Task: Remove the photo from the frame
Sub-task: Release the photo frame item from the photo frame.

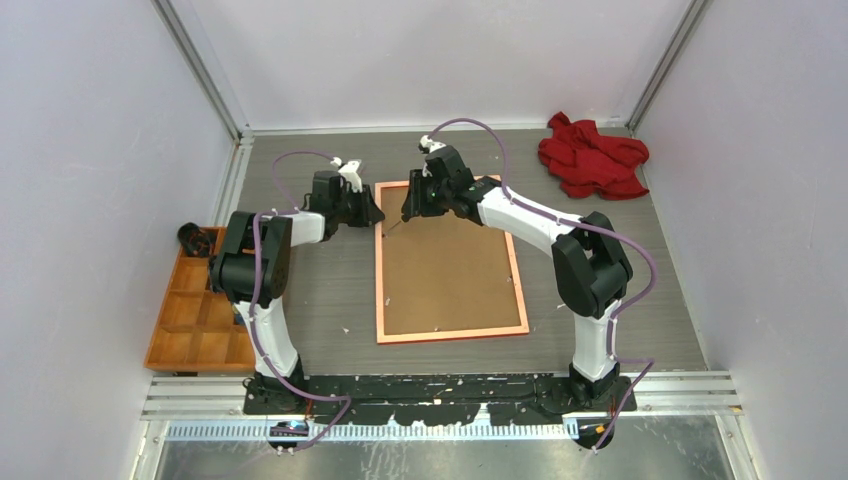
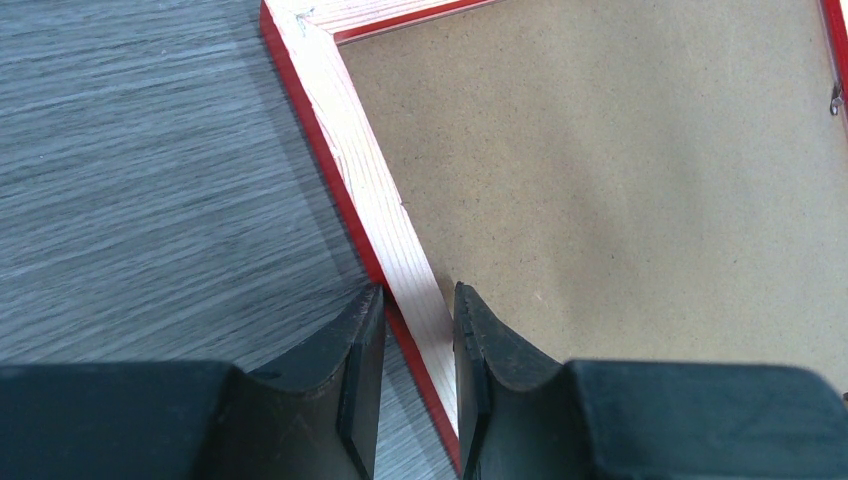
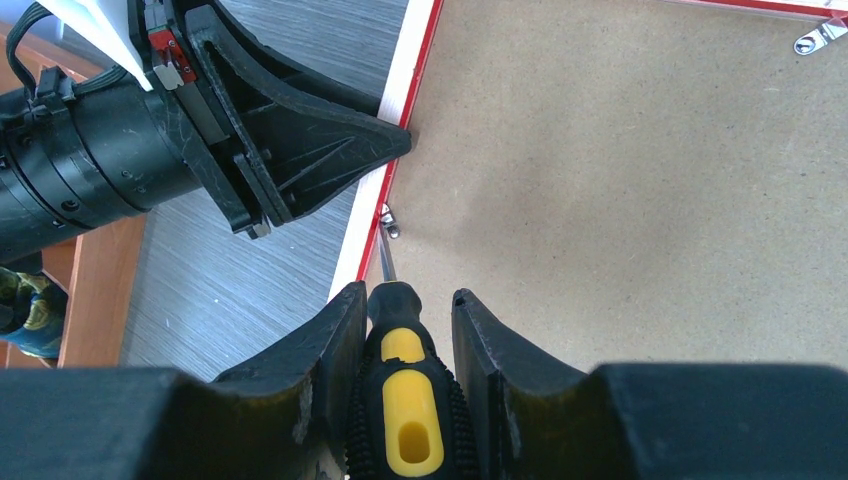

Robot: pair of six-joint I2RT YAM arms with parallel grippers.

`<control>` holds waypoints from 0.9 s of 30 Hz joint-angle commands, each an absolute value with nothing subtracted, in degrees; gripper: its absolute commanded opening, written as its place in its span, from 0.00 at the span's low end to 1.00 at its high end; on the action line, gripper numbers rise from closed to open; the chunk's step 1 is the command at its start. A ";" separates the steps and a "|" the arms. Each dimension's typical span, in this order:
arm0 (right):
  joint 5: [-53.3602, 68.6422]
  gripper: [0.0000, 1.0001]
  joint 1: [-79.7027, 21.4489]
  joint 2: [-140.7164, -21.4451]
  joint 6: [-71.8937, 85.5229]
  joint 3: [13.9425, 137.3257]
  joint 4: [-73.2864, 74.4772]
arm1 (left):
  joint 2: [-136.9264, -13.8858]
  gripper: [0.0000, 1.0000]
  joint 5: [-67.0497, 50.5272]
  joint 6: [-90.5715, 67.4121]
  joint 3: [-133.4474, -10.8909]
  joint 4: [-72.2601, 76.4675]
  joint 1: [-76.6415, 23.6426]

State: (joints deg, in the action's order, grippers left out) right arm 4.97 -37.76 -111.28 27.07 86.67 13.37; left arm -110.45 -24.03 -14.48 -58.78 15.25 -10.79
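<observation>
The red frame [image 1: 452,333] lies face down on the table, its brown backing board [image 1: 445,265] facing up. The photo is hidden under the board. My left gripper [image 1: 372,212] is shut across the frame's left rim [image 2: 365,170] near the far left corner, one finger outside it and one on the board side [image 2: 418,292]. My right gripper [image 1: 410,210] is shut on a black and yellow screwdriver [image 3: 408,400]. The screwdriver's tip is at a small metal clip [image 3: 388,218] on the left rim, just beside the left gripper's fingers [image 3: 395,140].
A crumpled red cloth [image 1: 592,155] lies at the far right. An orange wooden compartment tray [image 1: 195,315] stands at the left edge with a dark object [image 1: 190,237] in its far cell. Another metal clip [image 3: 818,38] sits on the frame's far rim.
</observation>
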 commanded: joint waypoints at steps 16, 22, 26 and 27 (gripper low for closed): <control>2.18 0.01 -36.67 -112.94 28.10 89.43 14.67 | -108.74 0.19 -26.27 -11.87 -57.56 14.50 -11.43; 2.22 0.01 -36.16 -113.21 30.45 89.71 15.45 | -108.72 0.20 -26.36 -11.87 -57.57 14.50 -11.44; 2.28 0.01 -35.91 -113.66 31.67 90.06 16.03 | -108.67 0.20 -26.28 -11.87 -57.56 14.50 -11.43; 2.24 0.01 -35.90 -113.75 31.70 90.08 16.12 | -108.72 0.20 -26.21 -11.87 -57.52 14.50 -11.48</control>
